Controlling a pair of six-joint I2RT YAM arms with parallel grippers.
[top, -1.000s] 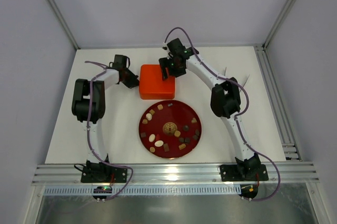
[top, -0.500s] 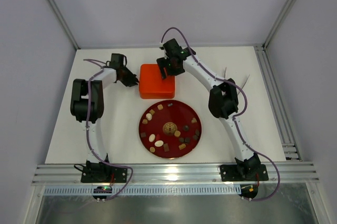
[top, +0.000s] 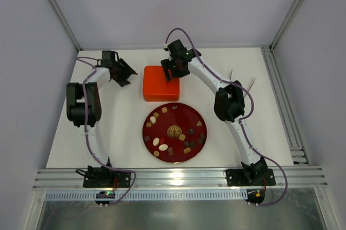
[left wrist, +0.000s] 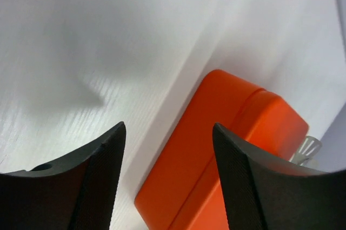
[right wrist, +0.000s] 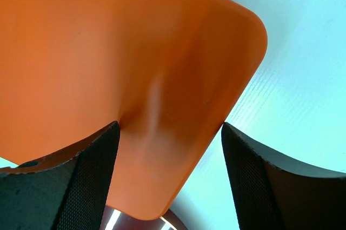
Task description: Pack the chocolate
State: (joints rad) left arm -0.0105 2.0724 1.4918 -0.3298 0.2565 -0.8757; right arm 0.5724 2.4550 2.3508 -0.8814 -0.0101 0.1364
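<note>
- Chocolate (top: 162,147): small dark, tan and cream pieces scattered on a round dark-red plate (top: 174,115) at the middle of the white table (top: 124,133). Individual shapes are hard to make out.
- Orange box (top: 157,87): closed, just beyond the plate.
- Left gripper (left wrist: 168,130): fingers wide, nothing between them, left of the box and apart from it.
- Right gripper (right wrist: 169,127): fingers spread over the box's far right corner (contact cannot be told).

Bright even light, soft shadows, fairly sharp wrist close-ups
</note>
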